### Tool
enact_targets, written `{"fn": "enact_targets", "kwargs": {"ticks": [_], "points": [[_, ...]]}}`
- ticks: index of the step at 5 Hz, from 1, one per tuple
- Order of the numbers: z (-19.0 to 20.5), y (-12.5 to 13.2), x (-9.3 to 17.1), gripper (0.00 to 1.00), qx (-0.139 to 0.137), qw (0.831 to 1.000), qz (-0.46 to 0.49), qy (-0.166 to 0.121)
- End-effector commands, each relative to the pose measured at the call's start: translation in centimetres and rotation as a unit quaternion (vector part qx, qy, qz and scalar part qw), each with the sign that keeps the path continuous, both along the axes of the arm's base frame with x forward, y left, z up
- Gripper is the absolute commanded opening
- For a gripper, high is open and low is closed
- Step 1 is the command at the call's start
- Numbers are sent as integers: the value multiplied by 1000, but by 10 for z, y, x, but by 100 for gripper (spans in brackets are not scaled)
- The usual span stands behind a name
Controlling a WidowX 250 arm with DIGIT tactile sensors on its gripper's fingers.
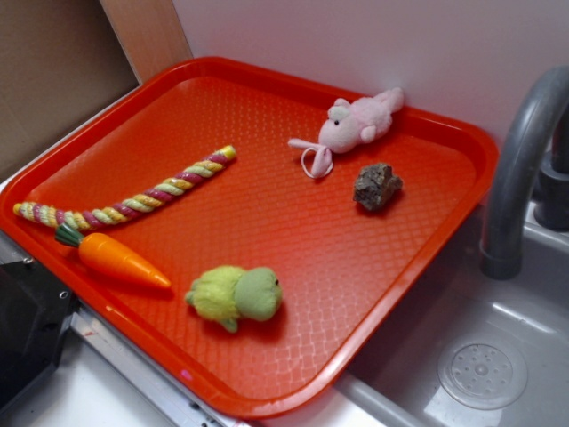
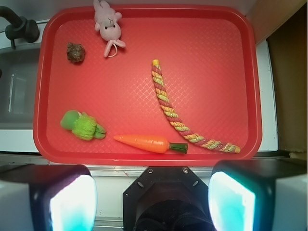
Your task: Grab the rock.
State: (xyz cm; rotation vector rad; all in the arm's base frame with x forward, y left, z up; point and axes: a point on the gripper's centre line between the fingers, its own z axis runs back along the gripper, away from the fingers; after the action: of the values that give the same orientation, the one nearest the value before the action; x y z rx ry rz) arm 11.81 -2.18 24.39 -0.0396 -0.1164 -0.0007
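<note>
Five items spread loose on red tray [image 2: 144, 156], none touching: rock [image 2: 75, 52] near tray's far corner by the grey faucet [image 1: 520, 169], just beside pink plush [image 2: 109, 24], clear on the other sides so open to a top-down pinch. Gripper [image 2: 152, 199] spread wide, empty, off tray's near edge, well apart from rock; green plush [image 2: 82, 125], carrot [image 2: 149, 143], rope [image 2: 185, 115] closer in, likely distractors.

White wall [image 1: 356, 36] behind, grey sink [image 1: 498, 356], faucet [image 1: 520, 169]
</note>
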Motion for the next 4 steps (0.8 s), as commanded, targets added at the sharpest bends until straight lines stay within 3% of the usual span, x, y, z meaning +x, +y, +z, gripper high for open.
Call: {"fn": "enact_targets", "kwargs": {"ticks": [1, 2, 3, 4], "points": [[0, 0, 0, 100, 0, 1000, 0, 0], [-18, -16, 25, 100, 31, 999, 34, -18], [-31, -27, 46, 100, 19, 997, 60, -40], [-58, -47, 77, 100, -51, 997, 39, -33]]}}
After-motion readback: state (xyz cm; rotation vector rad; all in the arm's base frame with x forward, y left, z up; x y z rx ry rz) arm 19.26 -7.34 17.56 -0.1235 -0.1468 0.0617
